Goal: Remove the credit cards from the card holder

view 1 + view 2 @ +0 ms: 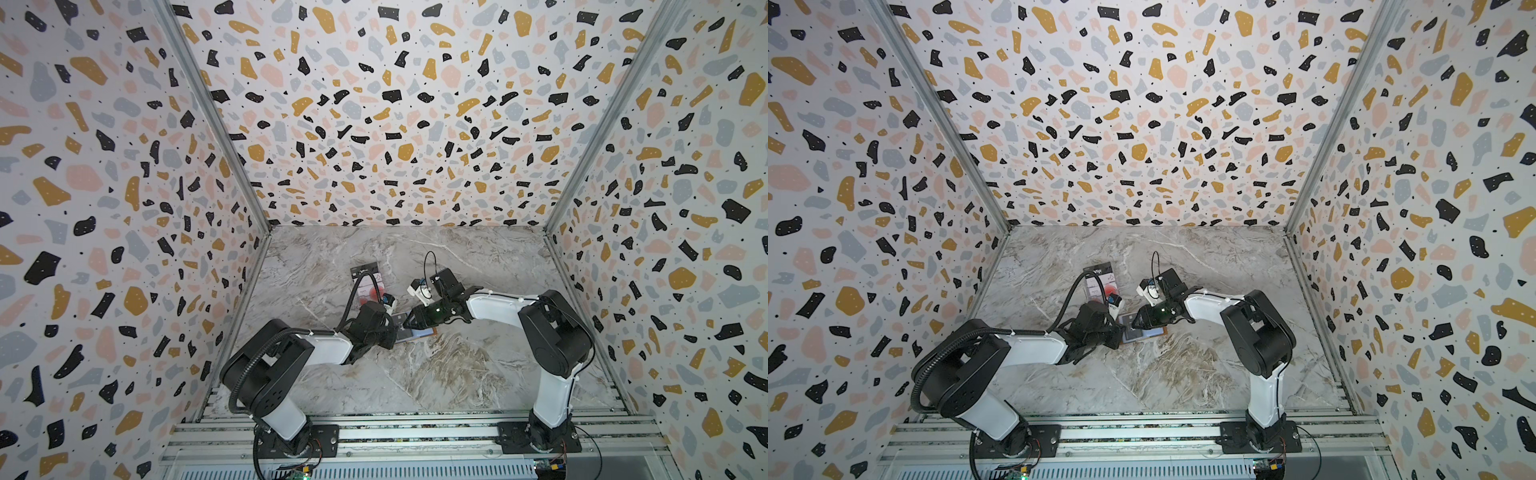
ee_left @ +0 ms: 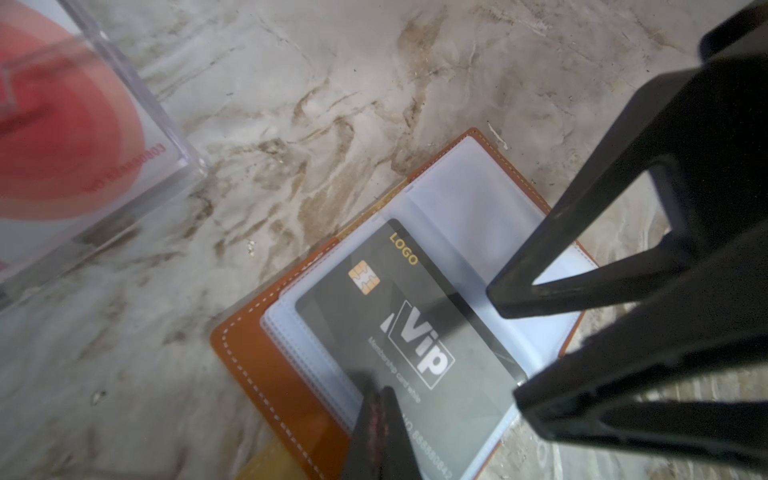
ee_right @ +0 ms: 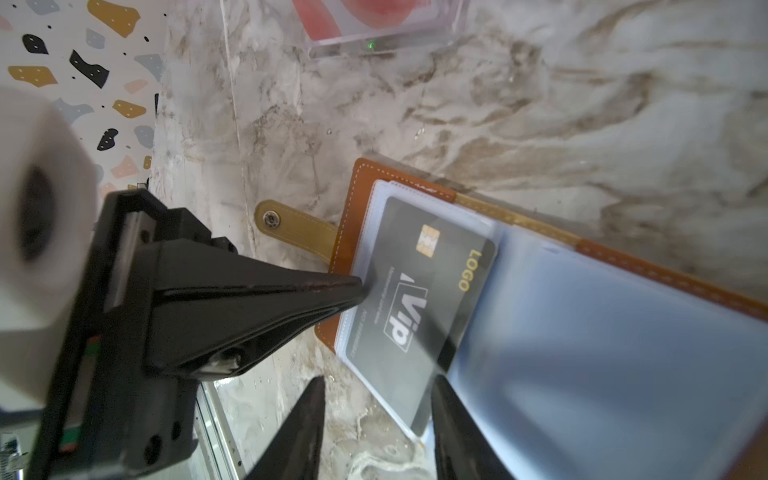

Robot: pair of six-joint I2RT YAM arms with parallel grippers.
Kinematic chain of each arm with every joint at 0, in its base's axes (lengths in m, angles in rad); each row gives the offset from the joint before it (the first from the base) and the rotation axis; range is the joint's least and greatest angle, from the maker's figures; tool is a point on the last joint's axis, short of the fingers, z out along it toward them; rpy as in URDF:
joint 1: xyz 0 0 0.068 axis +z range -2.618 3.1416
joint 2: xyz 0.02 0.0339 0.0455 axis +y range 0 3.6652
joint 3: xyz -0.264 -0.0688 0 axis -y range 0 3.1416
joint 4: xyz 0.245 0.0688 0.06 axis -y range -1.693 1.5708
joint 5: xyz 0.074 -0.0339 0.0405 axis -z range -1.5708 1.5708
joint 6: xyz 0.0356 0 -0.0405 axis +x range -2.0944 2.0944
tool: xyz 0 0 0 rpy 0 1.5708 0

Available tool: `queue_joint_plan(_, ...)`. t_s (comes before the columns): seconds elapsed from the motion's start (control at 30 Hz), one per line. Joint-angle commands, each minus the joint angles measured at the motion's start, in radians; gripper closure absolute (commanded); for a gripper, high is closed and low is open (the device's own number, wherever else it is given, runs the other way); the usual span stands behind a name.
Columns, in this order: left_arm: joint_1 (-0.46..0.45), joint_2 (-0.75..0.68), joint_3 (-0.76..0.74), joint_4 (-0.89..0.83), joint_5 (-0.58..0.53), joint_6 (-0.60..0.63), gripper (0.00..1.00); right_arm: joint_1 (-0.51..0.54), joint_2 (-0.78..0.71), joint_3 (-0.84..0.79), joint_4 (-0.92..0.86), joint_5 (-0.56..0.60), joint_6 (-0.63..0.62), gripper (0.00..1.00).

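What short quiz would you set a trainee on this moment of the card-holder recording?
1. True or false: the card holder lies open on the marble table.
2. The jaws of the left gripper are: A) wide apart, B) shut, C) out of every view.
3. Fill in: the ___ gripper's fingers stand apart, one on either side of the end of the dark Vip card.

Key: 1 true; 2 B; 3 right gripper.
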Motion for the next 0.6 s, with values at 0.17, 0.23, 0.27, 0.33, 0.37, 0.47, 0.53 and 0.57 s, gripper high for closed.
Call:
queue_joint_plan(0.17, 0.015, 0.025, -0.045, 0.036, 0.025, 0.007, 1.00, -0.002, 0.015, 0.007, 0.011, 0.048, 0.027, 0.59)
queue_joint_plan(0.23, 0.015, 0.025, -0.052, 0.039, 0.026, 0.006, 1.00, -0.001, 0.021, 0.010, 0.007, 0.056, 0.028, 0.60)
queue_joint_plan(0.27, 0.015, 0.024, -0.054, 0.041, 0.026, 0.005, 1.00, -0.002, 0.025, 0.014, 0.006, 0.056, 0.028, 0.60)
queue_joint_plan(0.33, 0.017, 0.024, -0.060, 0.042, 0.028, 0.006, 1.00, 0.001, 0.039, 0.021, 0.001, 0.056, 0.028, 0.60)
queue_joint_plan(0.37, 0.017, 0.023, -0.062, 0.042, 0.028, 0.006, 1.00, 0.001, 0.042, 0.022, 0.001, 0.057, 0.029, 0.60)
queue_joint_plan(0.47, 0.017, 0.019, -0.073, 0.045, 0.026, 0.005, 1.00, 0.002, 0.060, 0.029, 0.001, 0.046, 0.029, 0.60)
queue_joint_plan(0.53, 0.018, 0.016, -0.082, 0.052, 0.026, 0.004, 1.00, 0.002, 0.068, 0.031, 0.011, 0.021, 0.033, 0.62)
queue_joint_plan(0.57, 0.018, 0.016, -0.086, 0.055, 0.027, 0.004, 1.00, 0.002, 0.068, 0.028, 0.020, 0.007, 0.038, 0.63)
